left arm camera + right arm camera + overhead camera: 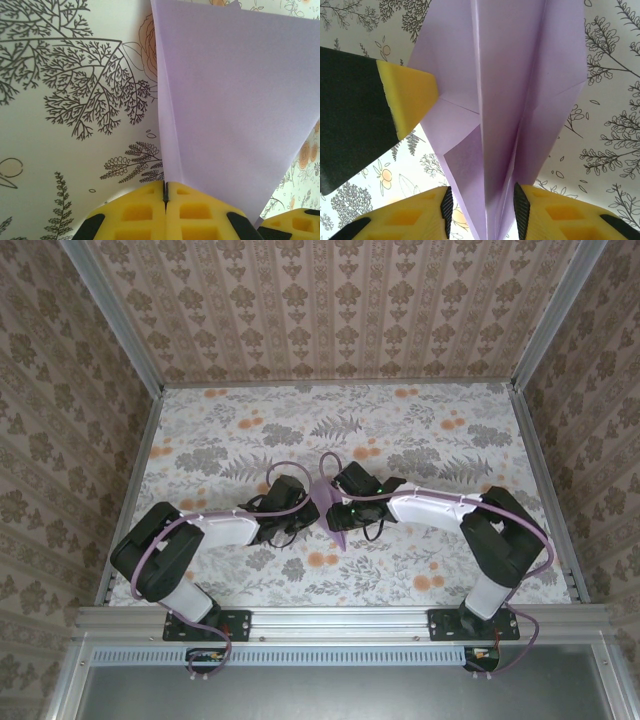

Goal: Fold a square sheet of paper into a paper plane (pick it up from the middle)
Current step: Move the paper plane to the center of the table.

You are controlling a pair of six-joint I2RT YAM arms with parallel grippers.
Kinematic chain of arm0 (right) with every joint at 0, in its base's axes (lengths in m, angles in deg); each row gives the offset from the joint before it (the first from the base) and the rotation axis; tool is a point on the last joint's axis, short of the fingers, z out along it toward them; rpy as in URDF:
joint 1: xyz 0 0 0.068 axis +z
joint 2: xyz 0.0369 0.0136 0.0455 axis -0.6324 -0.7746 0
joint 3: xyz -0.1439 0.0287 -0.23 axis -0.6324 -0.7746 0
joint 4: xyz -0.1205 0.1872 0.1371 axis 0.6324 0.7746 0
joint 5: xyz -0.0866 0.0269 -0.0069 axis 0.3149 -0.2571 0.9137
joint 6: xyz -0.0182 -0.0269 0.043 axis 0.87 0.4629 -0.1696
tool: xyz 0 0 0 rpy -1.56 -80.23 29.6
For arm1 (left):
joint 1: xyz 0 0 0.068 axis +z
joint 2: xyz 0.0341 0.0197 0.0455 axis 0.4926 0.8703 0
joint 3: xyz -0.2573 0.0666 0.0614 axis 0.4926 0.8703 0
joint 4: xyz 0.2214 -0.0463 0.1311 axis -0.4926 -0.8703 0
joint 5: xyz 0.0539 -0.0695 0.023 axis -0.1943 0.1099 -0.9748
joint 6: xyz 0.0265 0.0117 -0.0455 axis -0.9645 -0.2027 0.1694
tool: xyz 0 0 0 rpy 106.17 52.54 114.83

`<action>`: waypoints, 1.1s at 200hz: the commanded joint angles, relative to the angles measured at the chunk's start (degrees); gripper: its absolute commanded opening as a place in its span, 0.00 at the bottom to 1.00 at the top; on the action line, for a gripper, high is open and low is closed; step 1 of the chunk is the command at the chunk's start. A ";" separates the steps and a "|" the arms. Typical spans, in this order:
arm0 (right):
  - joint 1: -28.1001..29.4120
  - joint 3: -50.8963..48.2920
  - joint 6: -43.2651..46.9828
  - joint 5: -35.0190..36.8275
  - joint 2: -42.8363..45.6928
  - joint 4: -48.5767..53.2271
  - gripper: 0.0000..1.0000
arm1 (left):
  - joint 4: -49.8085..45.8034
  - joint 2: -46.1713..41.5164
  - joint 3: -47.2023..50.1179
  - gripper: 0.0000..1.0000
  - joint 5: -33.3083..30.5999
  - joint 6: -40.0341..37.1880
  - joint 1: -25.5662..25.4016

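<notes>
Arms meet in the top view over the floral tablecloth (420,440), with the lilac paper (331,518), folded to a point, between the left end effector (308,512) and the right end effector (338,502). Left wrist: the yellow fingers (140,210) are clamped tight on the paper's edge. Right wrist: the creased paper runs between part-open jaws; whether they squeeze it is unclear, and a left fingertip touches its side
</notes>
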 commanded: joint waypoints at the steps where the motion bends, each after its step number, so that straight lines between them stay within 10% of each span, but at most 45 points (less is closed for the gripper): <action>1: 0.21 1.58 0.05 -1.50 -1.73 0.50 0.41 | -0.70 -1.34 0.00 0.00 0.31 -0.03 0.18; 127: 0.33 2.86 1.32 -1.05 -4.39 1.49 0.53 | 1.31 -1.26 0.02 0.00 1.92 -0.14 0.24; 220: 0.39 4.61 0.70 5.14 -5.72 4.17 0.27 | 1.52 -1.29 0.11 0.00 2.36 0.15 0.50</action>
